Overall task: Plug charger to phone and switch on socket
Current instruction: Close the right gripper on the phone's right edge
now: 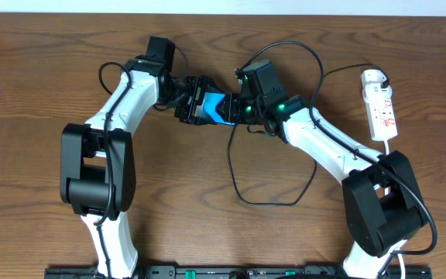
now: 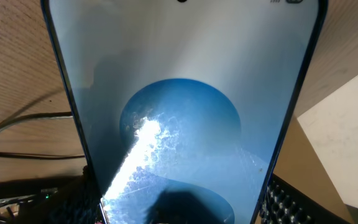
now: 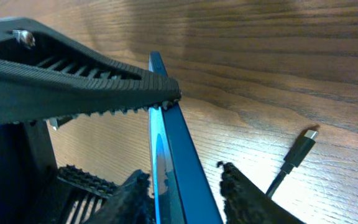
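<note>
Snugly between left fingers (image 2: 288, 202), phone (image 2: 179, 93) edges; right fingers' (image 3: 73, 81) state unclear; charger tip (image 3: 304, 142) on table (image 3: 278, 50).

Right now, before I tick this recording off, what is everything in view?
phone: one, black-edged with a light blue screen, held off the wood at the table's middle, between the two claws
charger: one, thin black cable, looped on the table, plug tip lying free on the wood beside the phone
power strip: one, white with red markings, far right of the table
adapter: one, white, plugged into the strip's far end
table: one, brown wood, under everything
arms: two, white with black joints, reaching in from the near edge
left claw: one, black, clamped across the phone
right claw: one, black, pads either side of the phone's thin edge, grip unclear
</note>
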Controlling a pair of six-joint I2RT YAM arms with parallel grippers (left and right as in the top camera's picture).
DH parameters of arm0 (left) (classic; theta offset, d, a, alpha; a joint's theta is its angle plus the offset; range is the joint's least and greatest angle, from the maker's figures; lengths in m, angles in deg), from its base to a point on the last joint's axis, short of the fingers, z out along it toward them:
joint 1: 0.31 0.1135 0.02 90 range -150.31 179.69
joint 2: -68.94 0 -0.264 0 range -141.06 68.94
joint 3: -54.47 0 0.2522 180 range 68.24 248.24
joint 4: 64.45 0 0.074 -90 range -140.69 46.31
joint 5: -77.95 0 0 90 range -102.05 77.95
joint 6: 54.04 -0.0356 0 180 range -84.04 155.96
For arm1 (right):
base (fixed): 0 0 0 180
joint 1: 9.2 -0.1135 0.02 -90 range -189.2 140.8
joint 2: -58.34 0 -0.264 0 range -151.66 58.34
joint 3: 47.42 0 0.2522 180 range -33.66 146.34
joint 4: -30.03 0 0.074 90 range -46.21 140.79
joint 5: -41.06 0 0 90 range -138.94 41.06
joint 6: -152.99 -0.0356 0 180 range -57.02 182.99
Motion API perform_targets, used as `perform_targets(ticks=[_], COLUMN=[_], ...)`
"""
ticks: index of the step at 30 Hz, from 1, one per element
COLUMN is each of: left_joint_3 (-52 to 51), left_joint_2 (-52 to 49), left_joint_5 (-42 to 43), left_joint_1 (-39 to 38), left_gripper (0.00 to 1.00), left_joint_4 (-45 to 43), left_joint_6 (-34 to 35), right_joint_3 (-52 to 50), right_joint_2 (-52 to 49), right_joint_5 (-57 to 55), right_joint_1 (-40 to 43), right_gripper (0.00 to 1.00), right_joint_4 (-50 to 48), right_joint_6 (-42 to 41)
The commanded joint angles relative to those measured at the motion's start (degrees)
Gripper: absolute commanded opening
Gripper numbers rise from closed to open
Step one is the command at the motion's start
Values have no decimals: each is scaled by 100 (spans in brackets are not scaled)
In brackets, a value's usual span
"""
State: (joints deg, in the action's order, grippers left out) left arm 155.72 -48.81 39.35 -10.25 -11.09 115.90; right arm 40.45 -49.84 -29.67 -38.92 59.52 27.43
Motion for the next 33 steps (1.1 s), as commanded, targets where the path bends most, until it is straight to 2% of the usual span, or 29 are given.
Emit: perform_targets(ticks=[1, 14, 29, 33], left_joint_3=[127, 127, 127, 127], left_joint_2=[96, 96, 96, 96], left_joint_5=[262, 260, 260, 260], left_joint_1=[-17, -17, -17, -17], left_gripper=[48, 48, 48, 48], left_joint_4=[-7, -7, -7, -7], left_joint_6=[79, 76, 79, 76], right_joint_3=[79, 79, 79, 79], right_joint_2=[-59, -59, -59, -59], right_joint_5=[-33, -31, -31, -24], right_joint_1=[-37, -37, -26, 4], right_gripper=[34, 24, 1, 1], right_joint_4=[-15, -15, -42, -59], right_joint_6=[20, -68, -116, -149])
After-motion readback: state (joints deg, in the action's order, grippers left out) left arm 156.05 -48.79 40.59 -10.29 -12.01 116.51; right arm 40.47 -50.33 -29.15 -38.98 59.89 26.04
